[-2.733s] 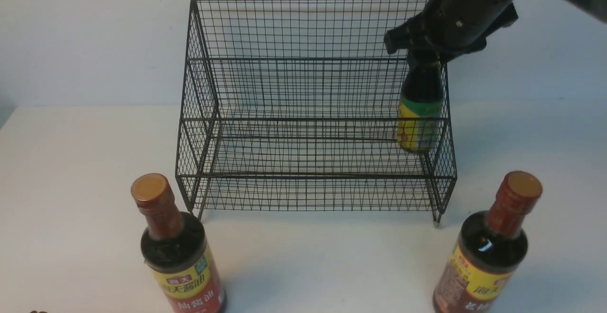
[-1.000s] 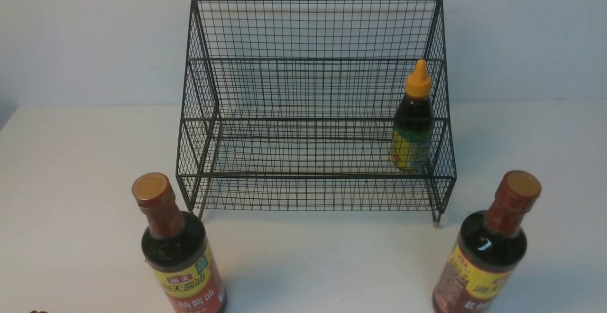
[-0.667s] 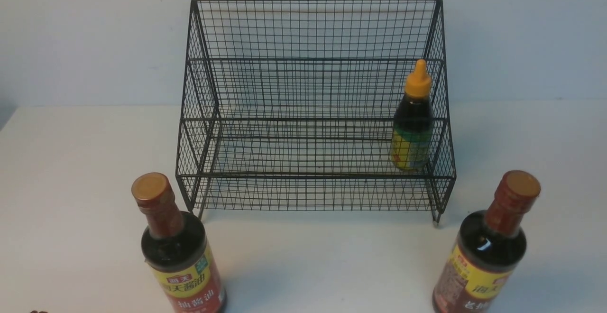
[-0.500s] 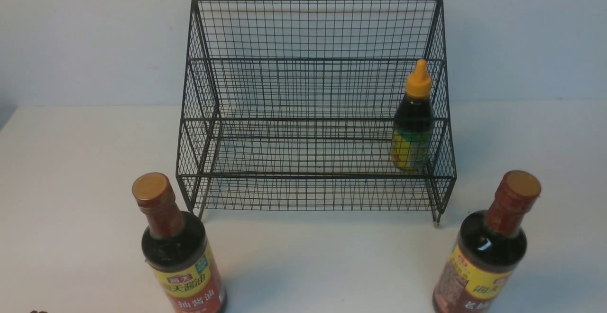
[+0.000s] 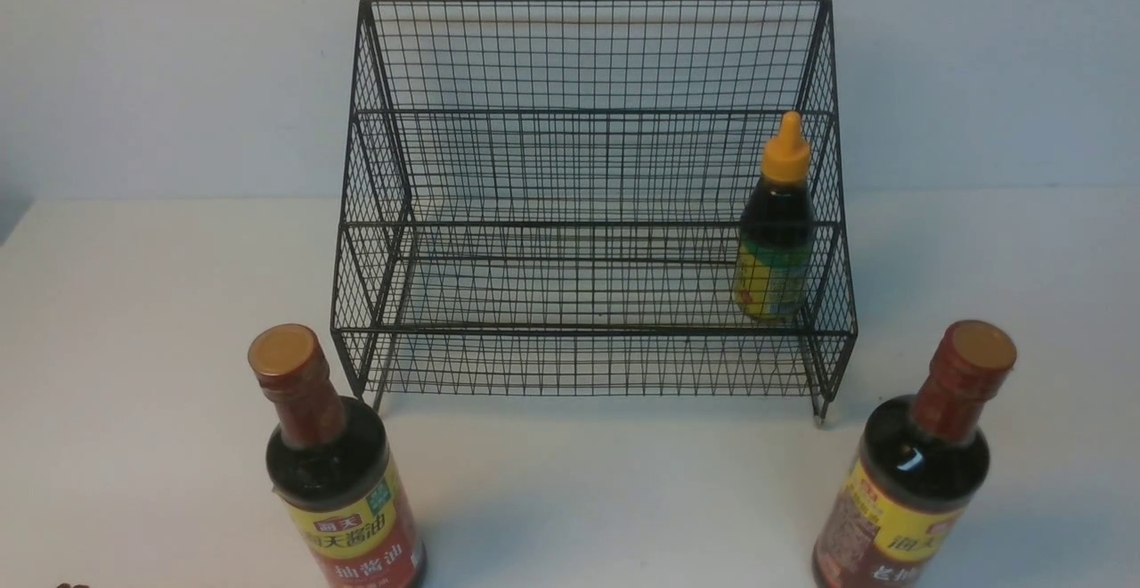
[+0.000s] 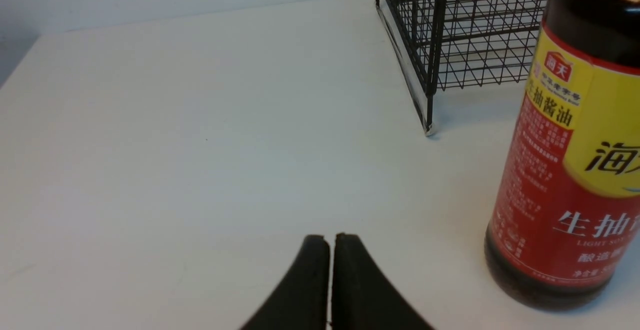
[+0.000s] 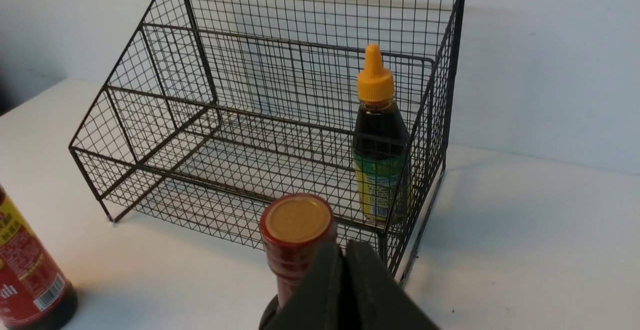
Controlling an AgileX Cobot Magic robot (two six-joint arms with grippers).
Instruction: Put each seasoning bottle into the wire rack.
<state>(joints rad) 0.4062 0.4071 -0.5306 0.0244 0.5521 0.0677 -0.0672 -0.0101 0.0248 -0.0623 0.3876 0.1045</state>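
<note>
White counter [image 5: 142, 321] carries everything. On the robot's left, near the front edge, a tall bottle [image 5: 334, 468] of dark sauce stands upright, with a gold cap, a red-brown neck and a yellow-and-red label; it is outside the rack, just in front of the rack's left front corner. The left wrist view shows the left fingers [image 6: 330, 250] pressed together with nothing between them, low over bare counter, beside this bottle but not touching it.

In the middle stands the black wire rack [image 5: 579, 169], two stepped tiers with sloping sides and a tall back. The small bottle [image 5: 773, 227] with the yellow nozzle cap and green-and-yellow label stands upright on the lower tier, close against the rack's right side.

On the right, a second tall bottle [image 5: 917, 472] with the same gold cap and red-brown neck stands on the counter, outside the rack and in front of its right front corner. The right wrist view shows the right fingers [image 7: 345, 262] shut together, empty, just beside this bottle's cap; whether they touch the neck cannot be told.
</note>
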